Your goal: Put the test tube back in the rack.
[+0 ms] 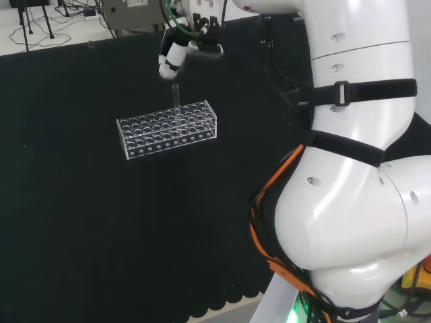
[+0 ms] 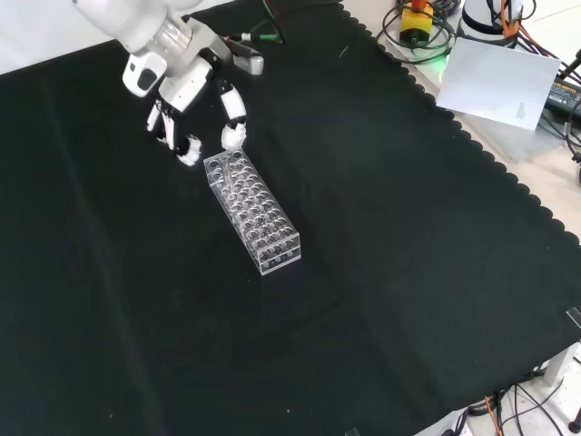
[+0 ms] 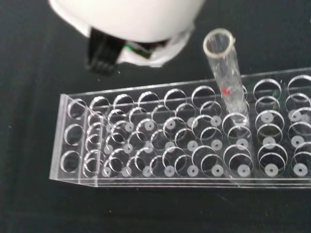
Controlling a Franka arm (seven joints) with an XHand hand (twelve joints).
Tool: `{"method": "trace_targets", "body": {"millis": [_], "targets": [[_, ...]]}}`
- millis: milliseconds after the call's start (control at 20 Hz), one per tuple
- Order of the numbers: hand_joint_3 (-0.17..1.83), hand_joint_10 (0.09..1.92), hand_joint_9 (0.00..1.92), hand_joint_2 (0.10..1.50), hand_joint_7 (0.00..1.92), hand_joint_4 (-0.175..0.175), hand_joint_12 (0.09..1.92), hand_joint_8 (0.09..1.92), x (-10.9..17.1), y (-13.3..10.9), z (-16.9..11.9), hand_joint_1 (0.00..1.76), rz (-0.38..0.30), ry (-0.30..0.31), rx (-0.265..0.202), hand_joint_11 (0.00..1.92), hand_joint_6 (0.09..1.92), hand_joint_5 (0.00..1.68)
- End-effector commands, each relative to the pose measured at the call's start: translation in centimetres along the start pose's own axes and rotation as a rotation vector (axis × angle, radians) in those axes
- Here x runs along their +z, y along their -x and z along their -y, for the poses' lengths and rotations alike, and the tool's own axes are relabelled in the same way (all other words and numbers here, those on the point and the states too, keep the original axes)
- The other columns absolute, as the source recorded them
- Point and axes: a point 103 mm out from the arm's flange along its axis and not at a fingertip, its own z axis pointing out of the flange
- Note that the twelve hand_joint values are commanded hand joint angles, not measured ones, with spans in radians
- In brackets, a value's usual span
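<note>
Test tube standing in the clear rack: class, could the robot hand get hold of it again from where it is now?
Probably yes. The test tube stands upright in the rack, its top well clear of the holes, no other tubes around it, and the robot hand hangs just above that end, fingers relaxed.

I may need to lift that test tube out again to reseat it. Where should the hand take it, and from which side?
Grip the test tube by its bare upper part just under the open rim, coming down from above. It stands nearly upright in a hole of the rack, with only the top clear; the lower part sits inside the clear walls. The hand hovers above that end, apart from it.
</note>
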Motion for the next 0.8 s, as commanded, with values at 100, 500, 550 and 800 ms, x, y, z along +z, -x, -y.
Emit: {"method": "trace_targets", "body": {"millis": [100,500,550,800], "targets": [[0.7,0.97,0.75,0.5,0.6,-0.081,1.55,1.07,-2.8,-0.4,2.8,0.99,-0.012,0.071,-0.027,0.12,0.85,0.45],[0.68,0.96,0.72,0.51,0.58,-0.088,1.55,1.06,-6.5,-0.8,7.3,0.97,-0.089,0.195,-0.049,0.1,0.81,0.39],[0.68,0.96,0.72,0.52,0.57,-0.088,1.55,1.06,-6.9,-0.9,7.9,0.97,-0.09,0.209,-0.051,0.1,0.8,0.39],[0.66,0.96,0.71,0.53,0.56,-0.088,1.55,1.06,-7.5,-0.8,11.0,0.97,-0.146,0.259,-0.052,0.09,0.77,0.38]]}}
